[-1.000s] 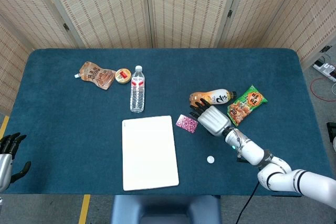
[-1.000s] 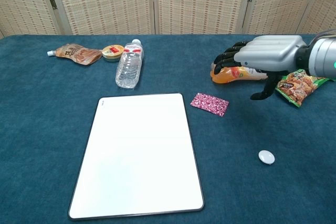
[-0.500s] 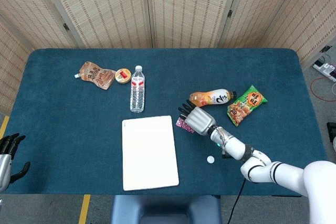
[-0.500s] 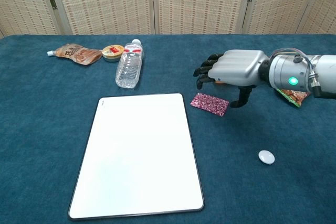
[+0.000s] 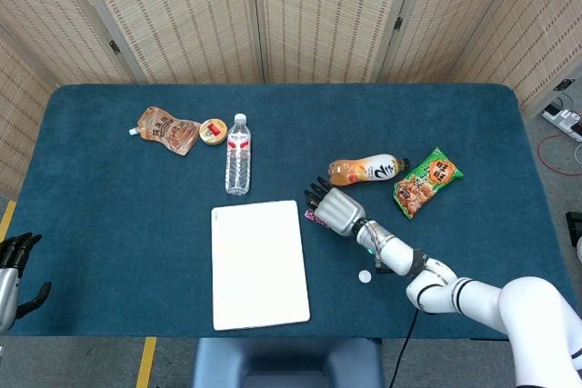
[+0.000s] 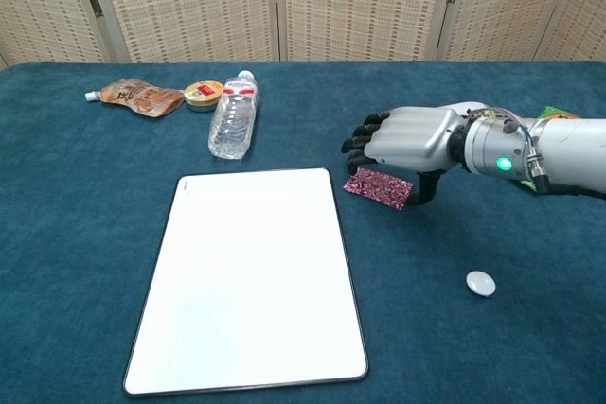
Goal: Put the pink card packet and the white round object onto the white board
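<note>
The pink card packet (image 6: 378,187) lies flat on the blue cloth just right of the white board (image 6: 252,275). My right hand (image 6: 402,139) hovers directly over the packet with fingers spread, holding nothing; in the head view this hand (image 5: 333,206) covers most of the packet (image 5: 311,215). The white round object (image 6: 480,283) lies on the cloth nearer the front, right of the board (image 5: 258,263), and shows as a small white round object (image 5: 365,275) below my forearm. My left hand (image 5: 14,265) hangs open at the table's left edge.
An orange drink bottle (image 5: 368,169) and a green snack bag (image 5: 426,182) lie behind my right arm. A water bottle (image 6: 232,120), a round tin (image 6: 204,94) and a brown pouch (image 6: 135,97) sit at the back left.
My right hand has moved left and lower, from beside the orange bottle to just above the pink packet. The packet, round object and left hand have not moved.
</note>
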Tool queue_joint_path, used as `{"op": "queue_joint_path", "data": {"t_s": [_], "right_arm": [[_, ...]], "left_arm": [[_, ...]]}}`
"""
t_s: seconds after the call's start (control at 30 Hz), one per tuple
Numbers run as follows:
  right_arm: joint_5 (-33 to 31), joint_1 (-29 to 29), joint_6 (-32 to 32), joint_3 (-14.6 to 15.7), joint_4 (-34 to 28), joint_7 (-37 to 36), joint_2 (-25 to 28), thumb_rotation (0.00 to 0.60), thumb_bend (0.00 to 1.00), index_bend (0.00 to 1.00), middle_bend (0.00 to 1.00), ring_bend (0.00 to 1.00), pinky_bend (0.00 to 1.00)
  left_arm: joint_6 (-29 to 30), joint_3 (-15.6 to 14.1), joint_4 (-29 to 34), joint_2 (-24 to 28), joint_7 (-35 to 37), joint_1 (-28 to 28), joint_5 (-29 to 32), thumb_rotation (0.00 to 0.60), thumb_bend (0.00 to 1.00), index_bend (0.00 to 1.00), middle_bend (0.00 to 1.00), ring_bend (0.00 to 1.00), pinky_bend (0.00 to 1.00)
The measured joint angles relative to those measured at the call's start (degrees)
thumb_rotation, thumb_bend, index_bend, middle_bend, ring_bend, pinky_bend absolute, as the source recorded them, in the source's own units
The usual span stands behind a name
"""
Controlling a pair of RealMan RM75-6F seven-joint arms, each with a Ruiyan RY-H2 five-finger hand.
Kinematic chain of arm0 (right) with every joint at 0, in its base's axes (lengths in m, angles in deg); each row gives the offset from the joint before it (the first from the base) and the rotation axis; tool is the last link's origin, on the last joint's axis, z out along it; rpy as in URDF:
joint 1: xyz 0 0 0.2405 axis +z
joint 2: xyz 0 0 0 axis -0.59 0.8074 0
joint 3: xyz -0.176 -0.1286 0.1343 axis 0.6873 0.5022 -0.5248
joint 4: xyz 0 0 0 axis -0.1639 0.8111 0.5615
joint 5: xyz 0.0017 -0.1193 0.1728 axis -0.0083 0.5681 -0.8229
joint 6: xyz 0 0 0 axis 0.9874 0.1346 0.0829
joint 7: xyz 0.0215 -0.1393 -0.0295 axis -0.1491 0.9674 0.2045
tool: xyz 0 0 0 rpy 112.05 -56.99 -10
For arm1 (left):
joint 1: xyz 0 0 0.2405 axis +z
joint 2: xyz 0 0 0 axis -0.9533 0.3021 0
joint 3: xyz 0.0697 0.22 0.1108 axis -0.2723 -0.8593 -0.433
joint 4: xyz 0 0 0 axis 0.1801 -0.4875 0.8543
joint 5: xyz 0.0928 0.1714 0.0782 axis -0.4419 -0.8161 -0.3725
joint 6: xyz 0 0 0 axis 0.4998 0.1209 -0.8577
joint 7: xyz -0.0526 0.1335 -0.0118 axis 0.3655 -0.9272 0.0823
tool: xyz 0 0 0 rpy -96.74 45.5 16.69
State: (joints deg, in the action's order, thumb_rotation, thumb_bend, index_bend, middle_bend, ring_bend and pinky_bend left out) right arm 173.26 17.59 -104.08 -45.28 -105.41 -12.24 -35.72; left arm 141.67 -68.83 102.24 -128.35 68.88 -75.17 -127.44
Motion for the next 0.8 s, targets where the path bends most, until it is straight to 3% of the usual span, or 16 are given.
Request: {"op": "queue_joint_path", "data": {"t_s": [0.8], "right_arm": [[-0.2,1.2,0.0,1.6,0.1,-1.0,0.7,0.600,0.30,0.11,0.08,0.00,0.00]], "left_arm": [[-0.6,-0.1,0.7,0.6,-0.2,0.2,0.5,0.600,0.35,0.16,0.15,0.15,0.00]]}}
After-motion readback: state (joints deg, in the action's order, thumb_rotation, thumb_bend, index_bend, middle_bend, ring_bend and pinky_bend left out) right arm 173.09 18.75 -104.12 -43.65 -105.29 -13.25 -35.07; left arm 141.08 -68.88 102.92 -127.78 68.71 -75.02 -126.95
